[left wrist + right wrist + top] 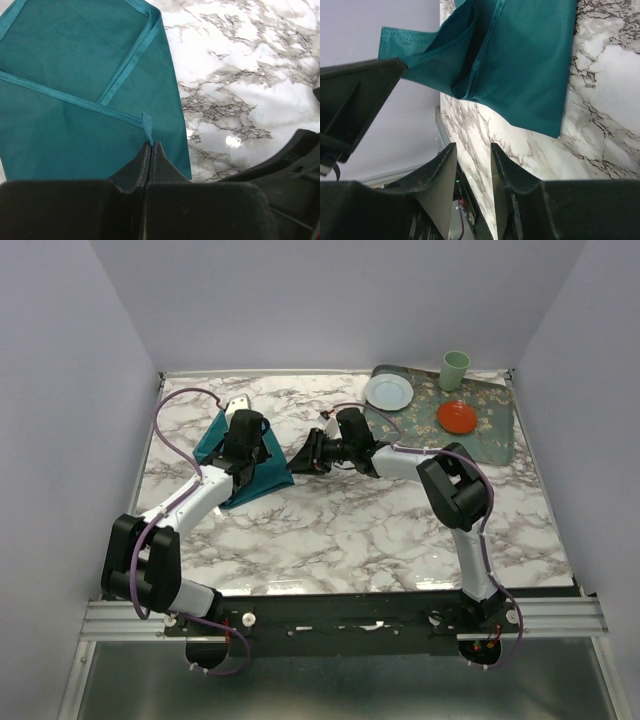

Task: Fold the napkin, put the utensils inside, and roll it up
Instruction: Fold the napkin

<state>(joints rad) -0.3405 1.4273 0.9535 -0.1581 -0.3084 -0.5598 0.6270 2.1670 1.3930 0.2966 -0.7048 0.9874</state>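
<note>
The teal napkin (pixel 262 472) lies partly folded on the marble table's back left, its hemmed layers overlapping (pixel 85 75). My left gripper (pixel 150 143) is shut on a small pinch of its hem, and sits over the cloth in the top view (pixel 243 443). From the right wrist, a raised flap of the napkin (pixel 485 55) hangs from that black left gripper (pixel 355 95). My right gripper (pixel 472 146) is partly open and holds nothing, just off the napkin's right corner (pixel 297 460). A small silvery piece (pixel 238 403) shows over the napkin's far tip; it is part of my left gripper's camera mount.
A patterned grey-green tray (pixel 490 430) sits at the back right, carrying a white plate (pixel 388 392), a red plate (pixel 456 417) and a pale green cup (pixel 455 370). White walls close in the marble table (pixel 350 530) on three sides.
</note>
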